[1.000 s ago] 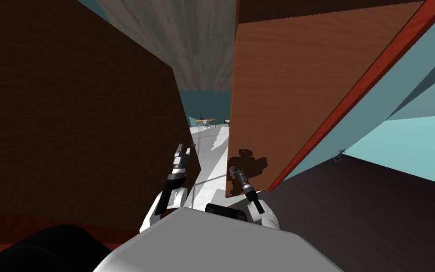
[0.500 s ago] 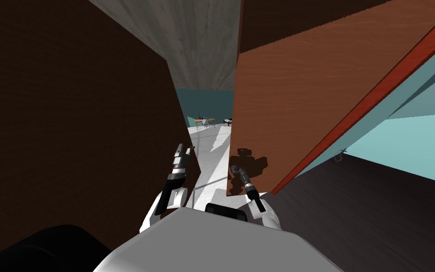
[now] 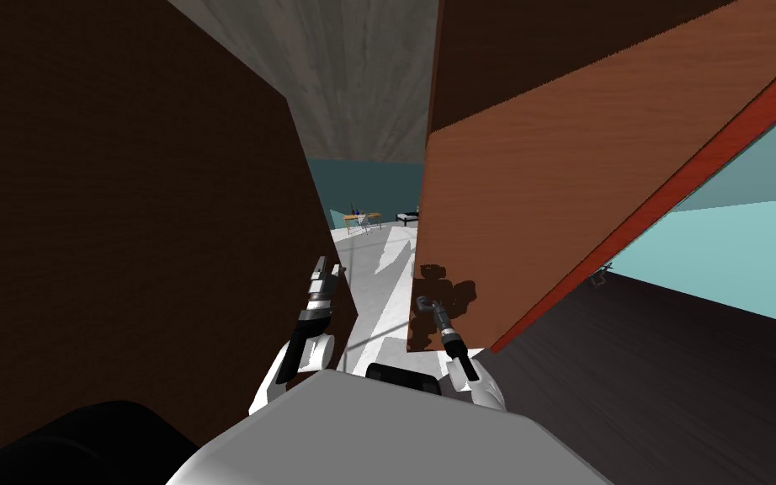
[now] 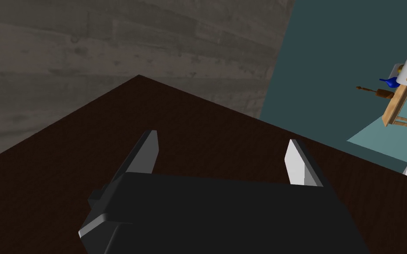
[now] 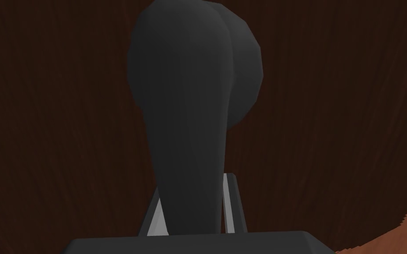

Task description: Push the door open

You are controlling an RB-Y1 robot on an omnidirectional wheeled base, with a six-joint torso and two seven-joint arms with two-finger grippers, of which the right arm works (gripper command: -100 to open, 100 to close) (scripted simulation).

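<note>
The right gripper (image 5: 192,207) is clamped on the dark handle (image 5: 194,88) of the brown door (image 3: 546,194), ajar at one o'clock. Mid-push, seemingly; next calls for pressing forward toward twelve. The left gripper (image 4: 222,154) is spread apart.

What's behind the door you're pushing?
Past the edge of the door show a white floor, a teal wall and a small wooden table far off. The door covers everything else behind it. The right gripper is shut on its dark handle.
</note>
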